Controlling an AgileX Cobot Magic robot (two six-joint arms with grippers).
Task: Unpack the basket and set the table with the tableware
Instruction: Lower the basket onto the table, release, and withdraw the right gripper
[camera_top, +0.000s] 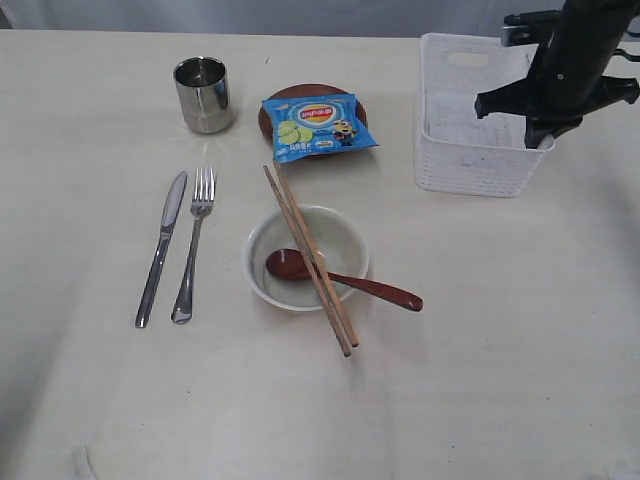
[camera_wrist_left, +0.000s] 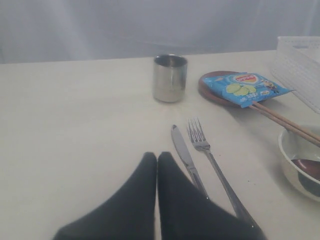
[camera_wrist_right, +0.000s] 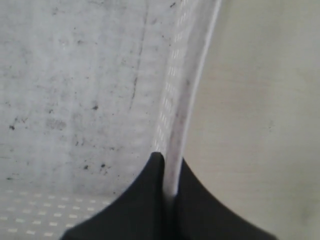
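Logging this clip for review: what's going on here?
The right gripper has its fingers pinched on a wall of the white perforated plastic basket, which looks empty. The left gripper is shut on nothing, near the steel knife and fork. The cream bowl with wooden chopsticks and red-brown spoon sits on the cream-white table.

The cream-white table (camera_top: 520, 350) is broad, flat and faintly scuffed. At the far left a shiny steel cup (camera_top: 204, 94) stands upright on it, with a small brown plate (camera_top: 312, 90) just to its right. Nearer, on the left, a steel knife (camera_top: 162, 248) and fork (camera_top: 192, 250) lie side by side, close but apart, handles toward the near edge. A pale cream bowl (camera_top: 345, 235) sits near the middle, right of the fork. At the far right stands a white perforated basket (camera_top: 470, 165).
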